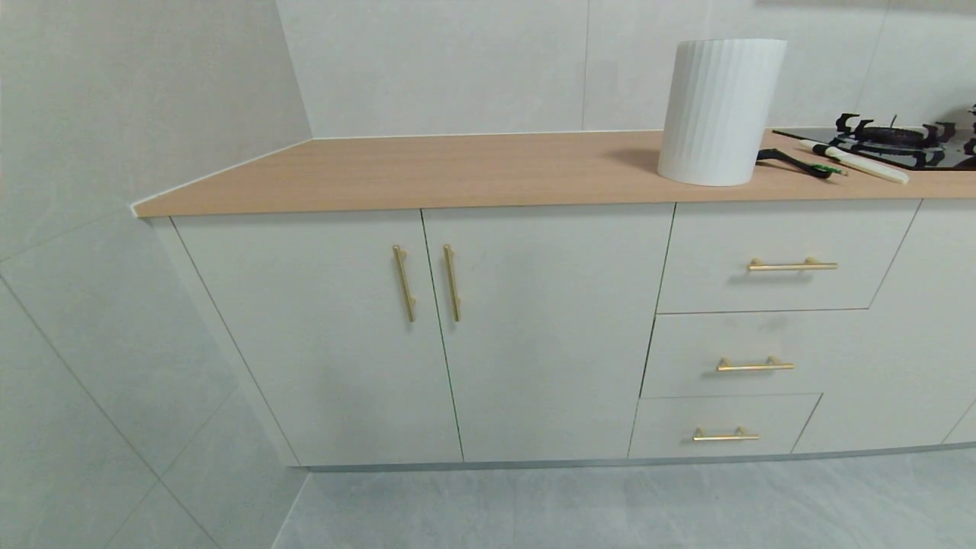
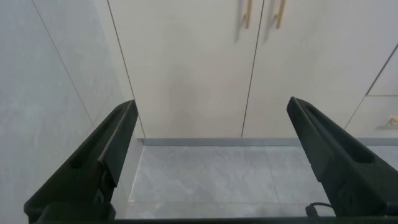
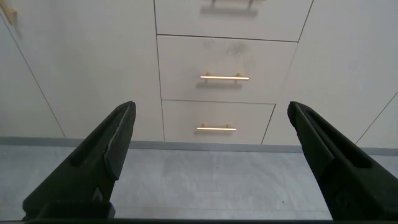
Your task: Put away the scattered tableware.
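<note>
— Where is the tableware?

— On the counter (image 1: 427, 171), at 2 o'clock in my head view. A black tool (image 1: 797, 162) lies just beside the white canister (image 1: 720, 110), at its 3 o'clock. A white utensil (image 1: 854, 162) lies at the tool's 3 o'clock, partly over the hob's (image 1: 888, 137) edge.

— And your grippers?

— My left gripper (image 2: 211, 104) is spread wide with nothing in it, facing the cabinet doors (image 2: 186, 68) above the floor (image 2: 205, 174). My right gripper (image 3: 211, 106) is wide too, nothing between its fingers, facing the lower drawers (image 3: 227, 65).
</note>
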Available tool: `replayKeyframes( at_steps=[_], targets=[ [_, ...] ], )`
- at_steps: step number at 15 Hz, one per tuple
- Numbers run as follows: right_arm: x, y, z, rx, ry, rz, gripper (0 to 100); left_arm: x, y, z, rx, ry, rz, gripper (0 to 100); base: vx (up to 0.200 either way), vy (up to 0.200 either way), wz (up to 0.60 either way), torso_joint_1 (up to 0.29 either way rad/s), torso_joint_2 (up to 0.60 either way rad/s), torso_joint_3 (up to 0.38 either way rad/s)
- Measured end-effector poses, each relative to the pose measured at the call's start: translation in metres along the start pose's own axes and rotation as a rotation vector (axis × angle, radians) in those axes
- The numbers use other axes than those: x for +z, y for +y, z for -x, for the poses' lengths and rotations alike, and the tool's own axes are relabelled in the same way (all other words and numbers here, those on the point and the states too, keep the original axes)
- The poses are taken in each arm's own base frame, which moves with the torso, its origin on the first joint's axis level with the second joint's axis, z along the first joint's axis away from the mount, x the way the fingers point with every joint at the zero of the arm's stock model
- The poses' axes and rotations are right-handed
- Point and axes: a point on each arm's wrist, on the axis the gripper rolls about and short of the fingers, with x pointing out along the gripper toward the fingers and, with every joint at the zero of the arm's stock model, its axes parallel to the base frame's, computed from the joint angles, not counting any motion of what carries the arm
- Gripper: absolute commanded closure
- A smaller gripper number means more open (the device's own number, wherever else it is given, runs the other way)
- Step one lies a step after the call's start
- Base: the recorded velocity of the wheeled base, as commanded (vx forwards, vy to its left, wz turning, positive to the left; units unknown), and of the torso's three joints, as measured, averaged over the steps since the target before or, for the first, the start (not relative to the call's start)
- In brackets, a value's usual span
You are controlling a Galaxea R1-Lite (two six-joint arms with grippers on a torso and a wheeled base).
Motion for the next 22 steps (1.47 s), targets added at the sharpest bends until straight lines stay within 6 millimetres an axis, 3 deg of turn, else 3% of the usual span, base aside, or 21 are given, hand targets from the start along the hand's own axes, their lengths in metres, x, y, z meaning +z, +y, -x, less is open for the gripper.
replayKeyframes(
  at_steps=[16, 20, 22],
  targets=[
    [0.0000, -0.0001, 0.0000, -0.003, -0.001, -0.001, 0, 0.0000, 0.0000, 0.0000, 0.000, 0.000, 0.000, 0, 0.000, -0.188, 0.00, 0.003, 0.00, 0.002],
    [-0.0001, -0.0001, 0.0000, -0.003, 0.000, -0.001, 0, 0.0000, 0.0000, 0.0000, 0.000, 0.000, 0.000, 0, 0.000, 0.000, 0.00, 0.000, 0.00, 0.000],
    [0.0000, 0.0000, 0.0000, -0.003, -0.001, -0.001, 0, 0.0000, 0.0000, 0.0000, 0.000, 0.000, 0.001, 0, 0.200, 0.000, 0.00, 0.002, 0.00, 0.000]
  ],
)
